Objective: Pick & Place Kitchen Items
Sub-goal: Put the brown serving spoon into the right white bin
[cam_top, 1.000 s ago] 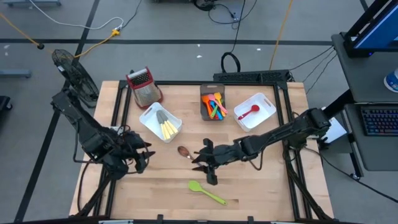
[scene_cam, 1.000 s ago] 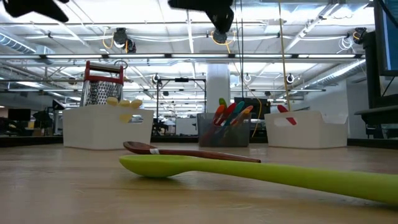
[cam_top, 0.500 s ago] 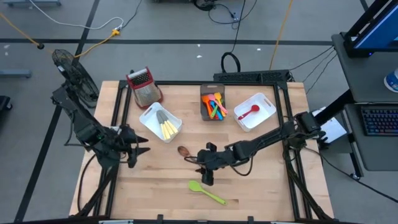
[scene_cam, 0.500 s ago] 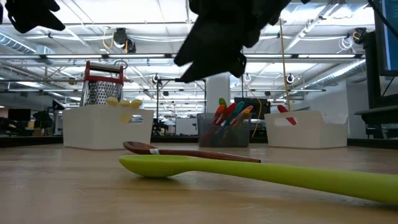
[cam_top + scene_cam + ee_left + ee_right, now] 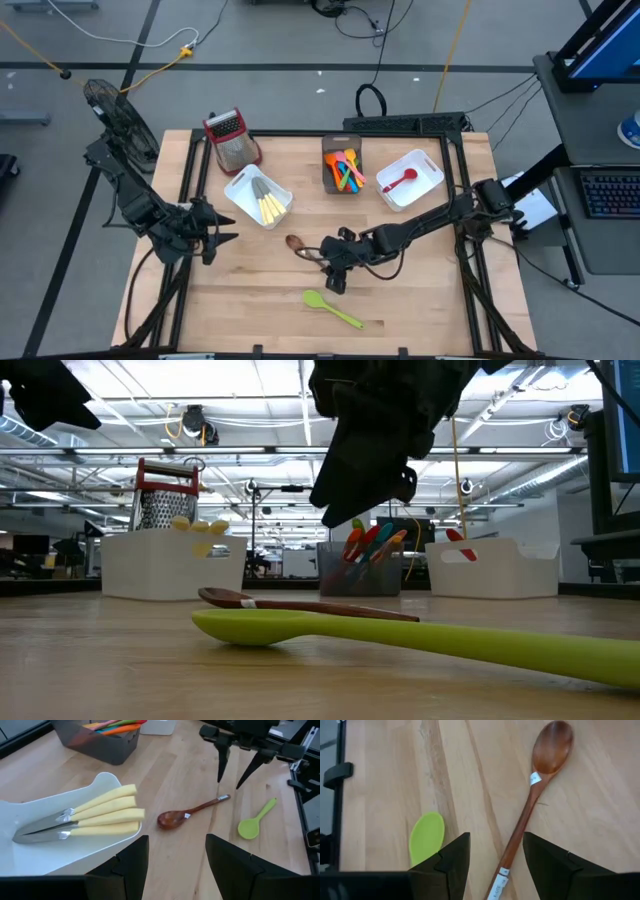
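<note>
A brown wooden spoon (image 5: 300, 245) lies flat on the table, its bowl toward the left. A green spoon (image 5: 333, 309) lies nearer the front edge. My right gripper (image 5: 335, 278) hangs open above the brown spoon's handle end (image 5: 512, 850), which shows between its fingers, and touches nothing. In the low view it (image 5: 350, 510) is clear of the table. My left gripper (image 5: 212, 240) is open and empty at the table's left. Its wrist view shows the brown spoon (image 5: 190, 814) and the green spoon (image 5: 255, 820) ahead of it.
A white bin (image 5: 242, 188) with yellow-handled knives (image 5: 270, 207) stands left of centre. A dark grey bin (image 5: 329, 160) with coloured utensils and a white bin (image 5: 425, 165) with a red spoon (image 5: 400, 181) stand at the back. A red-topped grater (image 5: 230, 138) stands at the back left.
My right gripper has come down toward the brown spoon's handle and stayed open. My left gripper has drawn back a little toward the table's left and far edges. Both spoons lie where they were.
</note>
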